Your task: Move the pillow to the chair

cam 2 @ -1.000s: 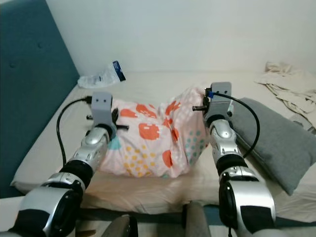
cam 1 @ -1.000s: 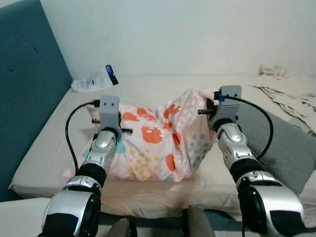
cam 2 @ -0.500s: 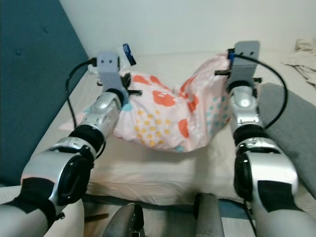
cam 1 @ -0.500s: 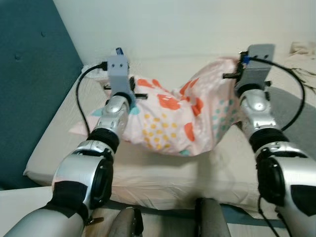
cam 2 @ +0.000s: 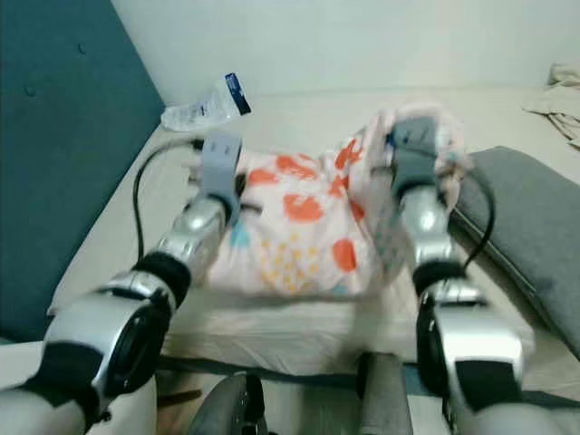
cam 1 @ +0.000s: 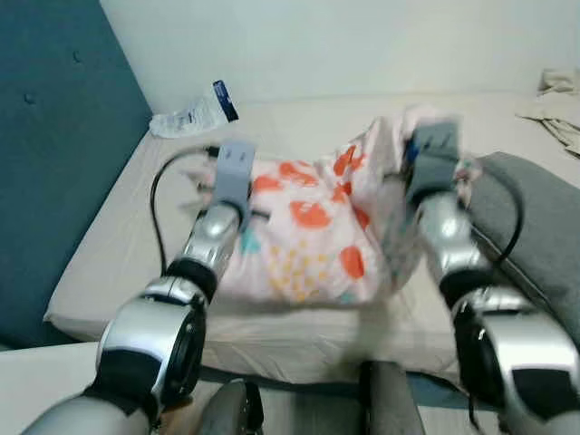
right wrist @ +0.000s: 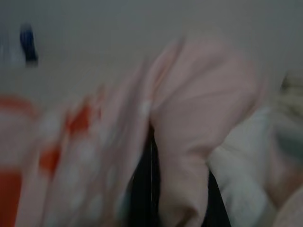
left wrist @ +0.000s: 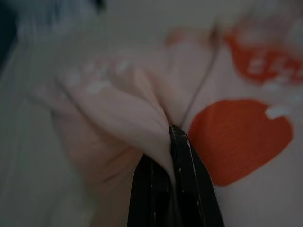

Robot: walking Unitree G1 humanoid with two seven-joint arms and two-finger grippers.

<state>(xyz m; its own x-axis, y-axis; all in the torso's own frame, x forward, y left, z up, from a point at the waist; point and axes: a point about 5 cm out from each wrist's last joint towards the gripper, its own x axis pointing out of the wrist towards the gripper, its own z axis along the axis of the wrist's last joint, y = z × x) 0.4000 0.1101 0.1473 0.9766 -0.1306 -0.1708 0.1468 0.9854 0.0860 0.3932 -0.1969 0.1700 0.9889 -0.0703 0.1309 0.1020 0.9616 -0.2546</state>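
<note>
Two grippers clamping the pink pillow (cam 1: 313, 231) from either end, holding it short of the near edge of the bed (cam 1: 118, 245)

Left gripper (left wrist: 170, 156) pinching a fold of the pillow's fabric at its left end, black fingers (left wrist: 187, 184) pressed together on the cloth beside a large orange blotch

Right gripper (right wrist: 151, 189) closing on a bunched fold at the pillow's right end, dark fingers mostly buried under pink cloth, the picture there heavily blurred

Pillow sagging between both silver arms, pink with orange patches and small yellow and teal dots, its right end pulled up higher than its left

Lying just to the right of it, a grey pillow (cam 1: 535, 236) on the same mattress, near the right arm

Resting farther back near the wall, a clear plastic packet with a blue label (cam 1: 195, 113), well apart from the pillow

Standing along the left side, a teal padded headboard (cam 1: 54, 154)

Showing at the far right corner, crumpled pale bedding (cam 1: 557, 95)
</note>
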